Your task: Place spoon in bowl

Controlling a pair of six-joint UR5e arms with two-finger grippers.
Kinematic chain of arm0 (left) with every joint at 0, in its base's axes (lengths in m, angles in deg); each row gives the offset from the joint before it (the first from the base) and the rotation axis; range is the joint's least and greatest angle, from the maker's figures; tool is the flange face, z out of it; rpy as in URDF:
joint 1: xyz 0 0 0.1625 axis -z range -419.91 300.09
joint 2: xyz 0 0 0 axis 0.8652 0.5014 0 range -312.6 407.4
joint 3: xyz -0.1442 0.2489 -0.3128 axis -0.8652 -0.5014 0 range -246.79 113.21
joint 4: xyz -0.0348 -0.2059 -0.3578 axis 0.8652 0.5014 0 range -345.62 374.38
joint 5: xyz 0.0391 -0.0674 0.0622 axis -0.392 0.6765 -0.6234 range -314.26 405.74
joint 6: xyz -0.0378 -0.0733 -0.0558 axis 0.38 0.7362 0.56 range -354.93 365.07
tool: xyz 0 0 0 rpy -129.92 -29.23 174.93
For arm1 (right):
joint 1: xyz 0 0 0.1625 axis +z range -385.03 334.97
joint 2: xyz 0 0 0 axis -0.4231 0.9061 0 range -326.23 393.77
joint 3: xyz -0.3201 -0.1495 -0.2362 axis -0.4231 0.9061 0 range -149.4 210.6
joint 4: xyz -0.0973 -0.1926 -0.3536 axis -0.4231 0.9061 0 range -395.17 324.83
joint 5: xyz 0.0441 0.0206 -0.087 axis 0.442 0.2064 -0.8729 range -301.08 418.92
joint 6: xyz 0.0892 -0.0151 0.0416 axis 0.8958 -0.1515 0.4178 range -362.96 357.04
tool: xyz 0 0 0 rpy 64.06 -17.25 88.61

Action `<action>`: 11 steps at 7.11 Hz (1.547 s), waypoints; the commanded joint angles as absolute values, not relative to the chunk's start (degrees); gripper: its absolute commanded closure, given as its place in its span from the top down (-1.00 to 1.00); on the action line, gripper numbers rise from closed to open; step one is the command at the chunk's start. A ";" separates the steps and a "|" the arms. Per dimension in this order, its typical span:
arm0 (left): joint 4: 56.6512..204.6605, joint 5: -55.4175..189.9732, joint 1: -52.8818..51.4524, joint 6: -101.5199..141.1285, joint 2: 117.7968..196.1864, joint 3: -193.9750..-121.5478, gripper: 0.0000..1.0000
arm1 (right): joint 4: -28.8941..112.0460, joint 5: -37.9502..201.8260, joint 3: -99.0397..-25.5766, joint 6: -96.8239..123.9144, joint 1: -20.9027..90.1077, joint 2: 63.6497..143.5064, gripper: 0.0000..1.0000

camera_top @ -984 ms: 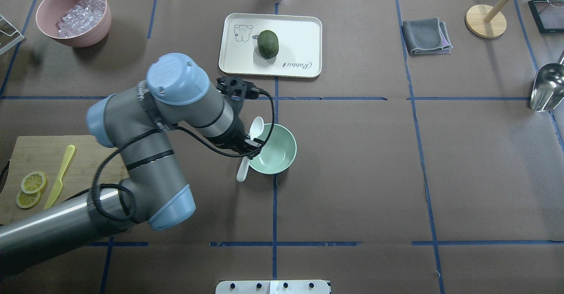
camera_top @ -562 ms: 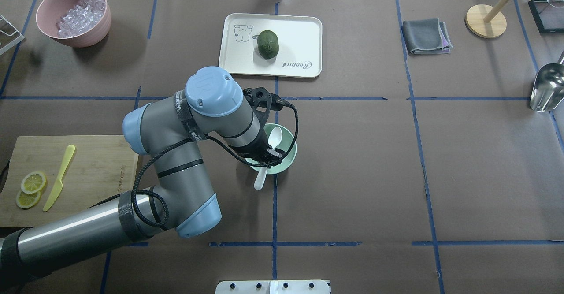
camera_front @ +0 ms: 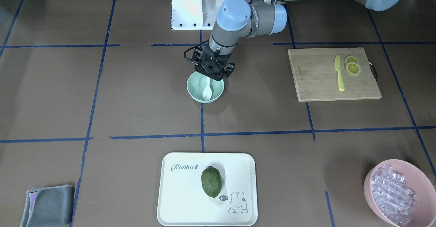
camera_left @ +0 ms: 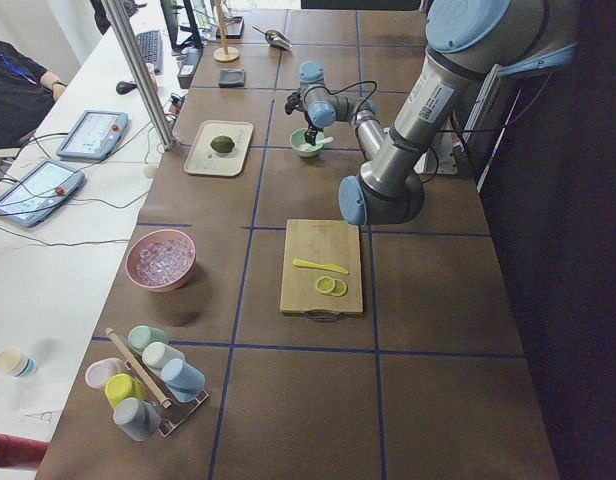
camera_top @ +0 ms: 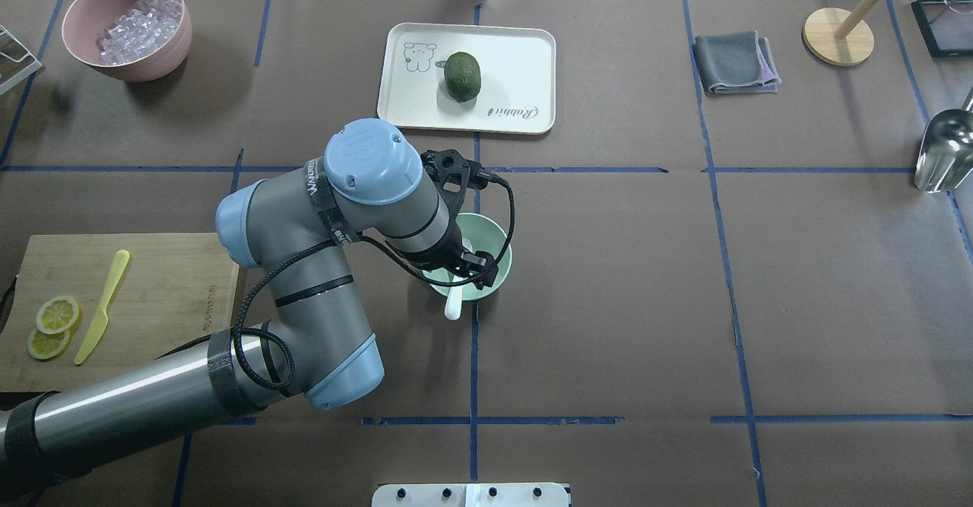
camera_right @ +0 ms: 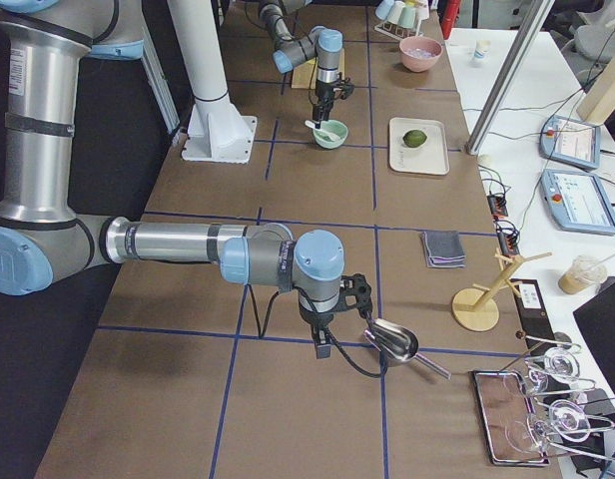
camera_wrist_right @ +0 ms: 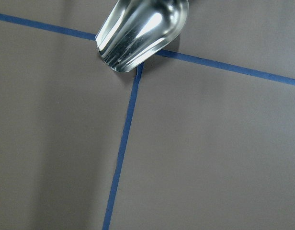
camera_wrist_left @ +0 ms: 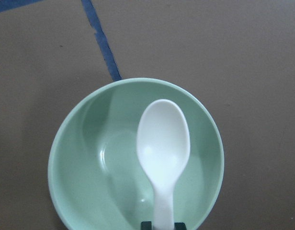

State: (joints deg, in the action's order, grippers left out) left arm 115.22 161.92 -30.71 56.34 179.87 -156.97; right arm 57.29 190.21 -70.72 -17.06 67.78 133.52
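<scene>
Brown paper taped into blue-lined squares covers the table [camera_top: 608, 264], and near the middle of the overhead view sits the bowl [camera_top: 494, 252]. The left gripper [camera_front: 211, 75] hangs right over it, fingers opening around the handle of the spoon [camera_wrist_left: 163, 143]. In the wrist view the spoon's long axis runs from the bottom edge up to the centre, with the scoop over the bowl's hollow (whether it touches the floor I cannot tell). Overhead, the handle's tail pokes out past the lower rim. Let go here, it should end up leaning on that rim, scoop inside. The right gripper [camera_right: 322, 339] is well apart, beside a metal scoop [camera_wrist_right: 138, 33]; I cannot tell how its fingers stand.
</scene>
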 commanded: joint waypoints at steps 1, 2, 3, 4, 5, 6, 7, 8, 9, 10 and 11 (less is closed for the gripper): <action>112.83 162.46 -27.33 55.79 178.36 -156.97 0.99 | 57.38 190.22 -70.39 -16.67 67.78 133.53 1.00; 112.03 163.68 -25.21 52.74 176.70 -157.40 0.99 | 57.29 190.22 -70.21 -16.67 67.78 133.61 1.00; 109.85 166.13 -21.71 47.06 173.99 -159.06 0.99 | 57.29 190.22 -70.39 -16.58 67.78 133.61 1.00; 108.96 167.20 -18.20 44.82 169.78 -162.56 0.99 | 57.29 190.22 -70.30 -16.58 67.78 133.70 1.00; 109.03 167.30 -14.25 44.54 164.26 -166.33 1.00 | 57.38 190.22 -70.21 -16.49 67.78 133.61 1.00; 109.12 167.56 -10.55 44.19 159.94 -168.55 1.00 | 57.38 190.22 -70.12 -16.49 67.78 133.61 1.00; 108.95 169.48 -6.60 33.92 155.81 -168.66 1.00 | 57.38 190.31 -70.12 -16.40 67.78 133.70 1.00; 108.95 173.24 1.18 25.55 150.55 -168.57 1.00 | 57.38 190.40 -70.12 -16.32 67.78 133.70 1.00; 109.03 178.58 9.44 24.86 145.88 -167.79 1.00 | 57.38 190.40 -70.04 -16.32 67.78 134.05 1.00; 110.08 180.37 13.26 24.76 135.39 -168.47 1.00 | 57.38 190.49 -70.12 -16.32 67.78 134.40 1.00; 118.44 175.69 13.48 23.98 131.72 -166.22 1.00 | 57.38 190.75 -70.04 -16.32 67.78 134.58 1.00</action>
State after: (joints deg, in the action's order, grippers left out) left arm 111.83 177.78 10.69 25.11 138.84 -167.75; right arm 57.38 190.52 -70.08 -16.32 67.78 134.29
